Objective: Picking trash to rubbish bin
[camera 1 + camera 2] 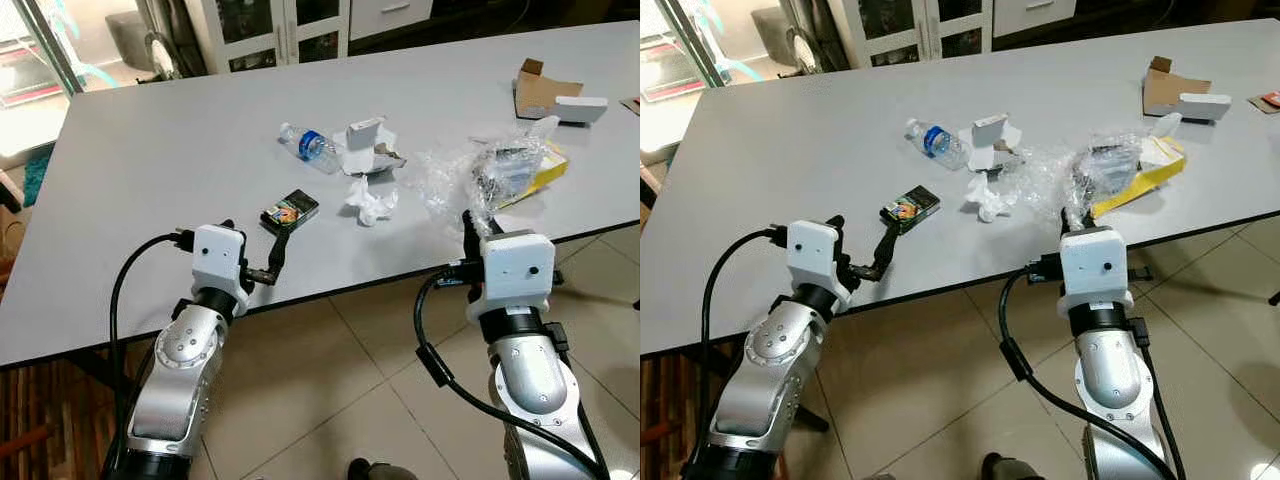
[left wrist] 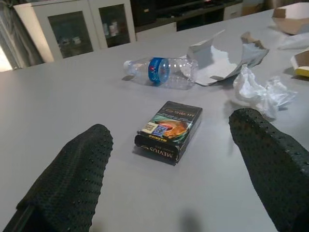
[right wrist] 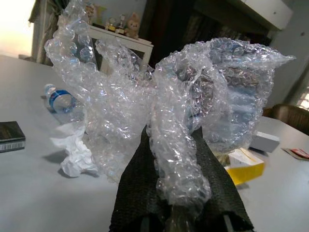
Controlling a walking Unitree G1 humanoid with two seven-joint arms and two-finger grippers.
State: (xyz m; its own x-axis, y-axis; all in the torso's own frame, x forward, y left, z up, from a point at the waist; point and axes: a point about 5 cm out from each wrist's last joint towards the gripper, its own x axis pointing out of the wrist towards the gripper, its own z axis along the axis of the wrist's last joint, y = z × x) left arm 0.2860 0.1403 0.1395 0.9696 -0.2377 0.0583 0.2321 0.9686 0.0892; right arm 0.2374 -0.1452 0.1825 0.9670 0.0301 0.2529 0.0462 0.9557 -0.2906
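A black cigarette pack [image 1: 290, 211] lies near the grey table's front edge. My left gripper [image 1: 262, 243] is open just short of it, and the pack [image 2: 169, 129] sits between the two black fingertips [image 2: 82, 159] without touching them. My right gripper [image 1: 470, 228] is shut on a wad of clear bubble wrap [image 3: 159, 106] that spreads over the table [image 1: 465, 175] at the front right. A plastic bottle with a blue label [image 1: 310, 146], a torn white carton [image 1: 370, 145] and a crumpled white tissue [image 1: 370, 202] lie mid-table.
A yellow box [image 1: 548, 165] lies partly under the bubble wrap. A brown cardboard box [image 1: 545, 92] sits at the back right. The grey table [image 1: 150, 150] has its front edge [image 1: 380, 278] right at my wrists, with tiled floor below. Glass-door cabinets [image 1: 280, 30] stand behind.
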